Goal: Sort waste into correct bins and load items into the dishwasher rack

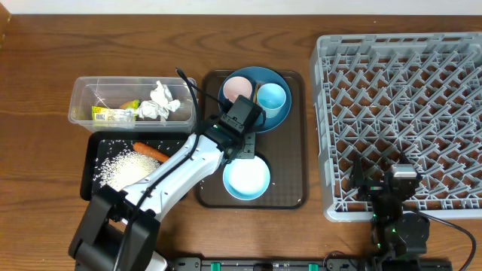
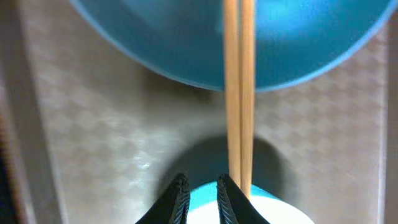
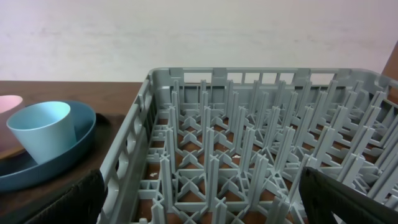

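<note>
My left gripper (image 1: 241, 153) (image 2: 202, 188) hovers low over the dark brown tray (image 1: 290, 188), between the dark blue plate (image 1: 256, 75) (image 2: 298, 43) and the light blue bowl (image 1: 246, 178) (image 2: 273, 208). Its jaws are nearly together and empty. Two wooden chopsticks (image 2: 239, 93) lie from plate to bowl, just right of the right finger. The pink cup (image 1: 239, 89) and light blue cup (image 1: 271, 98) (image 3: 40, 130) stand on the plate. My right gripper (image 1: 403, 184) (image 3: 205, 199) is wide open over the front edge of the grey rack (image 1: 407, 113) (image 3: 249, 155).
The clear container (image 1: 83, 98) holds the white tissue (image 1: 160, 102) and the yellow-green wrapper (image 1: 113, 114). The black tray (image 1: 89, 162) in front of it holds the carrot (image 1: 151, 150) and rice (image 1: 120, 169). The left arm stretches over the black tray's right side.
</note>
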`<state>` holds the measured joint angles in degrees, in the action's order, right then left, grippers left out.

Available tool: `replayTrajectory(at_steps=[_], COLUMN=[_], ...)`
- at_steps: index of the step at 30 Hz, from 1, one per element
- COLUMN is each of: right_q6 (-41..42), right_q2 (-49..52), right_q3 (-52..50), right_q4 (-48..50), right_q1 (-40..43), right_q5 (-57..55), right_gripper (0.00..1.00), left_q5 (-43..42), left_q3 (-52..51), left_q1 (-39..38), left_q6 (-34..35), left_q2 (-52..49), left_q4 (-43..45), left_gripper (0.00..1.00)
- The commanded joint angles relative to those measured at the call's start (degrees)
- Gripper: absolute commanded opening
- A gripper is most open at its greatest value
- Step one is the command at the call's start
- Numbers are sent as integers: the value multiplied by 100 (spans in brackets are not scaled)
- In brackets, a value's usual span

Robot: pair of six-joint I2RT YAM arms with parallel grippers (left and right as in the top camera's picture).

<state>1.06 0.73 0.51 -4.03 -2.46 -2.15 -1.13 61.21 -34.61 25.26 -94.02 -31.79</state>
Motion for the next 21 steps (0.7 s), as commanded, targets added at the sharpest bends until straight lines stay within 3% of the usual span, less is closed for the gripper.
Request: replayTrajectory(at_steps=[1,9,15,21], right_q6=[17,17,17,17], right_q2=[2,2,2,2], right_q3=[-20,-20,-20,-20], right_q4=[-7,-7,-7,-7], right_q1=[-52,-52,-52,-52], right_q5=[-17,-17,-17,-17], right_gripper=[99,99,99,99], left_q5=[-518,-188,-164,-520], left_q3=[-22,-22,-7,-7], left_q1=[-2,59,227,236], left_q6=[-15,-214,-212,-210], left_q2=[28,551,1495,2186], left_q4=[22,9,-94,-693], left_gripper=[19,19,19,24])
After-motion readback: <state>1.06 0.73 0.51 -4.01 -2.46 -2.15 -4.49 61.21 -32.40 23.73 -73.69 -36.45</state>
